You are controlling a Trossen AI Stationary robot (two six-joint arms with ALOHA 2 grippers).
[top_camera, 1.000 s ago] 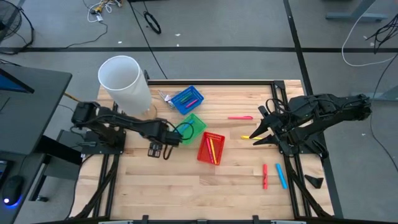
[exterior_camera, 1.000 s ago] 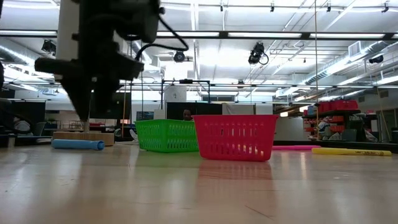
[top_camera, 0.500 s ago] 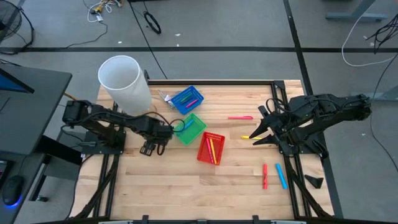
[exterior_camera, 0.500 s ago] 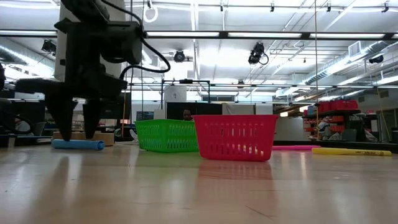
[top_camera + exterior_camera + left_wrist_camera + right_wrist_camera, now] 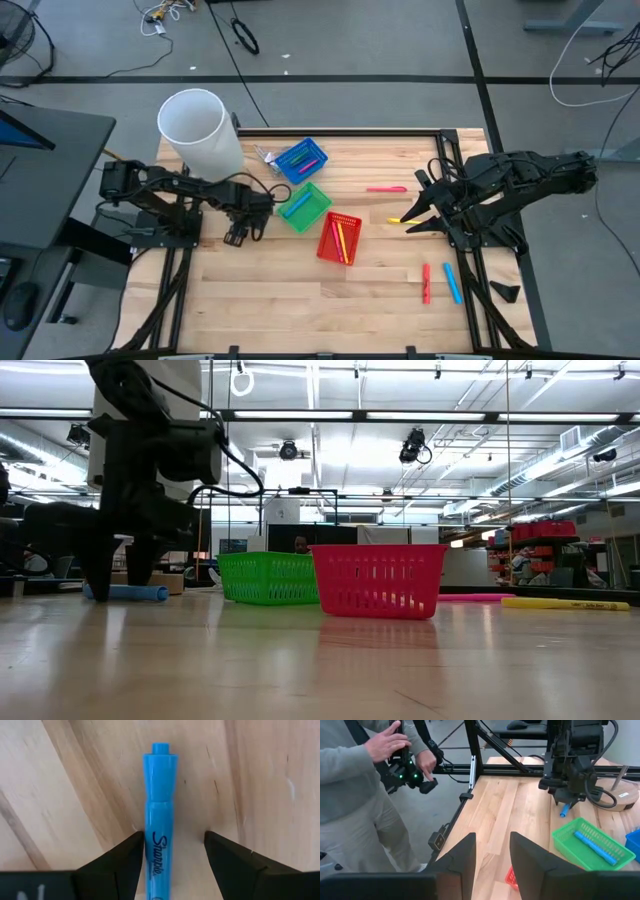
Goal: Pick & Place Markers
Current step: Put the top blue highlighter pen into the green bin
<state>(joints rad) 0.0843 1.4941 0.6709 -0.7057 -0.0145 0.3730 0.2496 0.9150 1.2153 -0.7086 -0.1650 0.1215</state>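
The counter (image 5: 300,290) is pale wood planking with visible grain and a light sheen; the blue marker (image 5: 159,815) looks like smooth glossy plastic; the green basket (image 5: 590,842) and red basket (image 5: 378,580) are plastic mesh; the left gripper (image 5: 172,855) fingers (image 5: 227,862) appear matt black.

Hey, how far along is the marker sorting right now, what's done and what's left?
Done: markers already lie in the blue basket, green basket and red basket. In hand: the left tool is open, straddling a blue marker on the table, not gripped yet. Left: pink, yellow, red and blue markers near the waiting right tool.
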